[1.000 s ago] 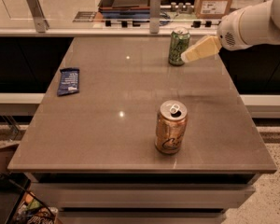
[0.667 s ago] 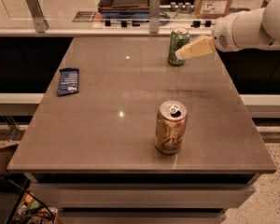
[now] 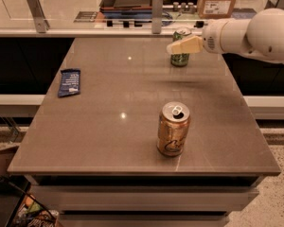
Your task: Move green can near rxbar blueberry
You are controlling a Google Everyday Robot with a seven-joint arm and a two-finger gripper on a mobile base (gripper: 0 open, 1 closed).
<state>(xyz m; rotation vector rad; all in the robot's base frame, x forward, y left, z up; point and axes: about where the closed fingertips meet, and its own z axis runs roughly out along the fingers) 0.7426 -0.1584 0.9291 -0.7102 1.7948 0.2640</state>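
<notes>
The table [image 3: 109, 145] carries the green can [image 3: 180, 59] at one o'clock, rxbar blueberry [image 3: 69, 82] at nine, gold can [image 3: 173, 129] at five; pincer [image 3: 173, 48] at the green can.

The green can [image 3: 180, 60] stands upright at the table's [image 3: 109, 145] 1 o'clock, near the far edge. The gripper [image 3: 176, 47] extends in from 3 o'clock and crosses the can's upper half — contact unclear. The rxbar [image 3: 69, 82] lies flat at 9 o'clock, well apart; a gold can [image 3: 173, 129] stands at 5 o'clock.
</notes>
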